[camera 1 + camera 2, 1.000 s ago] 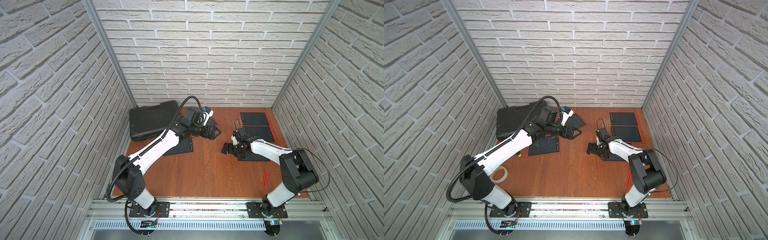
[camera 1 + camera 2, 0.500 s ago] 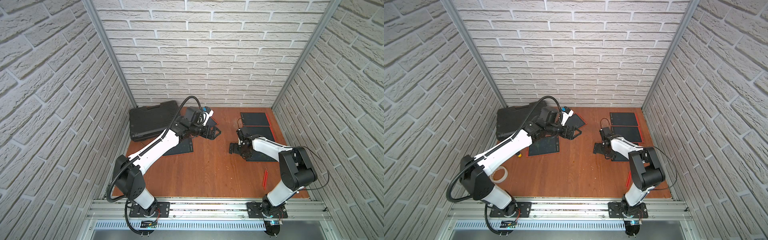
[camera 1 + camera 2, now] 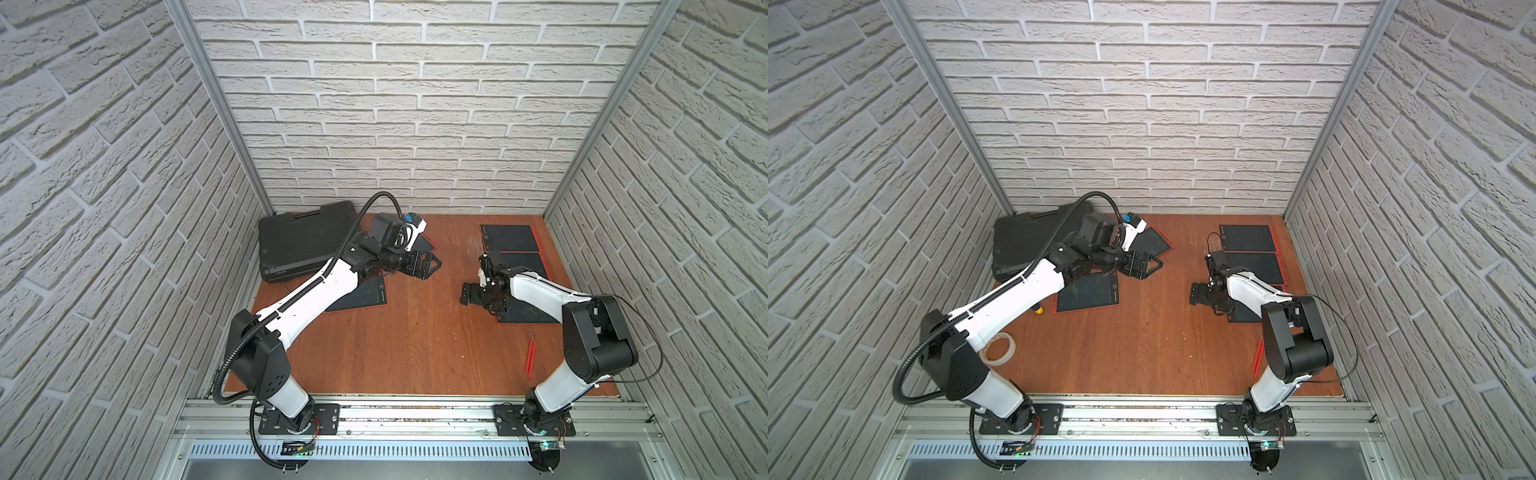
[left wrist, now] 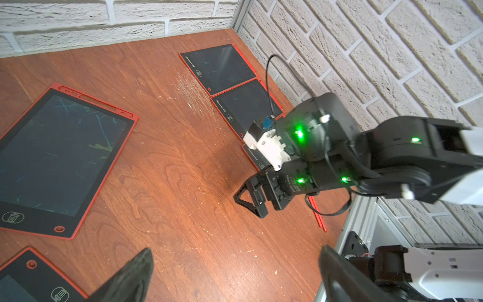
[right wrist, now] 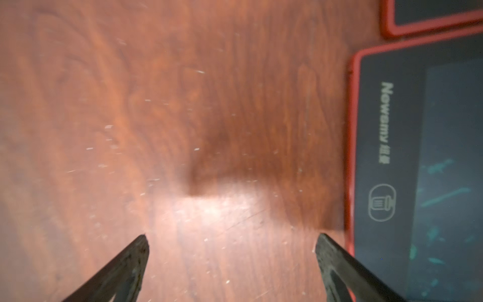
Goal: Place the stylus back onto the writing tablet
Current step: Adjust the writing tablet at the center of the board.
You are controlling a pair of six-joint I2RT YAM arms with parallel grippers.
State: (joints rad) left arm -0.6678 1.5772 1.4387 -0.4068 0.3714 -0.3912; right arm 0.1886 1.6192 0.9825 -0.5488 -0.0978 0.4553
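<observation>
Pushing the writing tablet (image 5: 392,157) to the right, right gripper (image 5: 232,239) is spread & empty, left gripper (image 4: 235,251) too, bc the stylus (image 3: 530,360) lies on the table (image 3: 415,353), well apart from both, not yet picked.

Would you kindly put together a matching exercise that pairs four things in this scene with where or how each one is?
1. thin red plastic stylus
2. black hard plastic case
3. roll of clear tape
4. right tool

A. open over bare wood beside a red-framed writing tablet
B. front left of the wooden table
C. back left corner
D. lying flat, front right

Pairs: 1-D, 2-C, 3-B, 4-A
</observation>
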